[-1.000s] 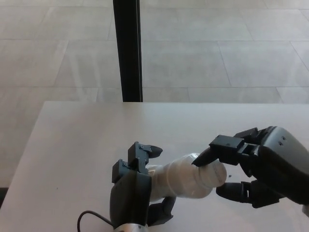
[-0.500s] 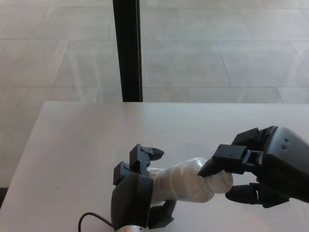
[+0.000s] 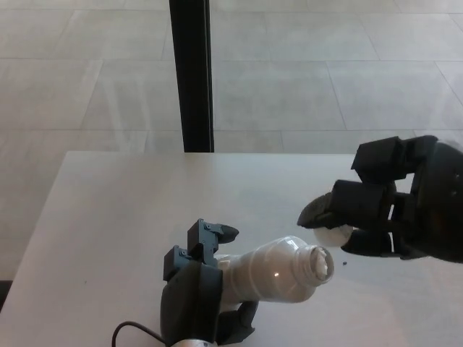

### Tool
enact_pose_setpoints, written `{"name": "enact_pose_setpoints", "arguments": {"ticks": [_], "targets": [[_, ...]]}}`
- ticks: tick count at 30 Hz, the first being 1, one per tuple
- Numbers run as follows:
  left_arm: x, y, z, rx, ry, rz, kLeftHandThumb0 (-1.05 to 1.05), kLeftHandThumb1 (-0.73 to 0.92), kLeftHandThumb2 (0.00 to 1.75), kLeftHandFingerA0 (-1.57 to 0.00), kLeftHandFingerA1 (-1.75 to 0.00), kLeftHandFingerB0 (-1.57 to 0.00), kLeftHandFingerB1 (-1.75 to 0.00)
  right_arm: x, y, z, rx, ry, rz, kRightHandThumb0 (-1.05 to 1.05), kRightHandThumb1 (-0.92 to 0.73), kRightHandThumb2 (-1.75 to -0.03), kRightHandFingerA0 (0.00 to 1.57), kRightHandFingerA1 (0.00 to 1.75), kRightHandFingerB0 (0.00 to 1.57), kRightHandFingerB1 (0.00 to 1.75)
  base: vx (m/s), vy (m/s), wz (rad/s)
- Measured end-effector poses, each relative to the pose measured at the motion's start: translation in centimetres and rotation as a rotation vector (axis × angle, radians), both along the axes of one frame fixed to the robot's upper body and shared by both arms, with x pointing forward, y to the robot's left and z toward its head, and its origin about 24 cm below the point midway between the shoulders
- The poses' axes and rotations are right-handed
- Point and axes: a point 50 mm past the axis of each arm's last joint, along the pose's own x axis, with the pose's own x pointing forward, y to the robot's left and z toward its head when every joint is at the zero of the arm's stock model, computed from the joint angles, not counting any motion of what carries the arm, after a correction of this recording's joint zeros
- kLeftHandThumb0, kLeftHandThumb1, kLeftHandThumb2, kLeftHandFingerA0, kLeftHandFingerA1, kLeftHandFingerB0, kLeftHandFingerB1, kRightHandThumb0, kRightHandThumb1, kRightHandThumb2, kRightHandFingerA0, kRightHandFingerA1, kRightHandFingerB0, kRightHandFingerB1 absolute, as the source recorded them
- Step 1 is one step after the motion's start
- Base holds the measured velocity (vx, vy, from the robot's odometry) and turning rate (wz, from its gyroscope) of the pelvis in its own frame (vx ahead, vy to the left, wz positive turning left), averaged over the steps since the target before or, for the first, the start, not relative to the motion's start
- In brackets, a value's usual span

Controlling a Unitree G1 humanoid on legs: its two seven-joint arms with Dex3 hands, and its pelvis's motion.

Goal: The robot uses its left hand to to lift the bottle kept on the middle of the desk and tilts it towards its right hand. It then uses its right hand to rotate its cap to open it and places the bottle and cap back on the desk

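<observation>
The cap [image 3: 334, 233] has been pulled clear of the bottle [image 3: 278, 272] since a moment ago and is now pinched in the right robot hand [image 3: 394, 213], up and to the right of the bare mouth, so the unscrewing is judged done and only the setting down remains. The bottle is clamped at its base by the left robot hand [image 3: 197, 289] above the desk [image 3: 116, 202] near its front edge. It is tilted, its long axis running left to right with the open mouth pointing at the right robot hand.

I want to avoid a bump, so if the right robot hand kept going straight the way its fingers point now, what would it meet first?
The right robot hand, holding the white cap, points toward picture left. Above the bottle's open mouth, that line looks free, only bare desk beneath, though depth is unclear.
</observation>
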Motion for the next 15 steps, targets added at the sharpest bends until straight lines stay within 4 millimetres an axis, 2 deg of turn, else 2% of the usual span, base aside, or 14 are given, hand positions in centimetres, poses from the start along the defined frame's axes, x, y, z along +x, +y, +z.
{"name": "enact_pose_setpoints", "arguments": {"ticks": [3, 4, 5, 6, 10, 12, 13, 14, 15], "targets": [[0.0, 0.0, 0.0, 0.001, 0.0, 0.003, 0.21, 0.69, 1.07, -1.09, -1.68, -0.85, -1.4, -0.1, -0.2, 0.8, 0.035, -0.048, 0.012, -0.31, -0.63, -0.81, 0.97, 1.66, 0.77, 1.1, 0.0, 0.0, 0.0], [0.0, 0.0, 0.0, 0.003, -0.001, 0.004, 0.22, 0.7, 1.05, -0.86, -1.75, -0.73, -1.51, -0.1, -0.4, 1.0, 0.044, -0.056, 0.007, -0.33, -0.66, -0.82, 0.96, 1.64, 0.77, 1.1, 0.0, 0.0, 0.0], [0.0, 0.1, 0.0, 0.004, -0.001, 0.005, 0.2, 0.67, 1.1, -1.09, -1.65, -0.88, -1.36, -0.2, -0.6, 1.1, 0.053, -0.061, -0.002, -0.34, -0.68, -0.8, 0.97, 1.62, 0.77, 1.09, 0.0, 0.0, 0.0], [-0.1, 0.1, 0.0, 0.007, -0.002, 0.005, 0.21, 0.69, 1.07, -0.86, -1.75, -0.78, -1.43, -0.2, -0.9, 1.1, 0.062, -0.063, -0.014, -0.36, -0.72, -0.8, 0.98, 1.62, 0.8, 1.07, 0.0, 0.0, 0.0], [-0.1, 0.6, 0.2, 0.031, -0.014, 0.004, 0.21, 0.64, 1.11, -0.87, -1.75, -0.78, -1.47, -0.4, -2.0, 0.5, 0.095, -0.031, -0.069, -0.3, -0.61, -0.93, 1.0, 1.64, 0.8, 1.09, 0.0, 0.0, 0.0], [0.0, 1.1, 0.5, 0.055, -0.02, -0.005, 0.23, 0.62, 1.16, -0.86, -1.75, -0.76, -1.47, -0.5, -2.5, 0.1, 0.112, -0.01, -0.101, -0.31, -0.6, -0.89, 1.02, 1.65, 0.84, 1.04, 0.0, 0.0, 0.0], [0.1, 1.4, 0.7, 0.065, -0.023, -0.013, 0.22, 0.65, 1.08, -0.86, -1.75, -0.74, -1.46, -0.6, -2.8, -0.2, 0.12, 0.005, -0.118, -0.3, -0.59, -0.87, 0.99, 1.67, 0.82, 1.03, 0.0, 0.0, 0.0], [0.2, 1.8, 0.9, 0.085, -0.026, -0.021, 0.17, 0.68, 0.82, -0.83, -1.74, -0.71, -1.37, -0.6, -3.1, -0.6, 0.127, 0.028, -0.139, -0.26, -0.51, -0.92, 0.94, 1.7, 0.84, 0.99, 0.0, 0.0, 0.0], [0.4, 2.1, 1.2, 0.097, -0.025, -0.025, 0.17, 0.68, 0.82, -0.83, -1.74, -0.71, -1.37, -0.7, -3.4, -1.0, 0.131, 0.045, -0.155, -0.26, -0.51, -0.92, 0.94, 1.7, 0.84, 0.99, 0.0, 0.0, 0.0]]}}
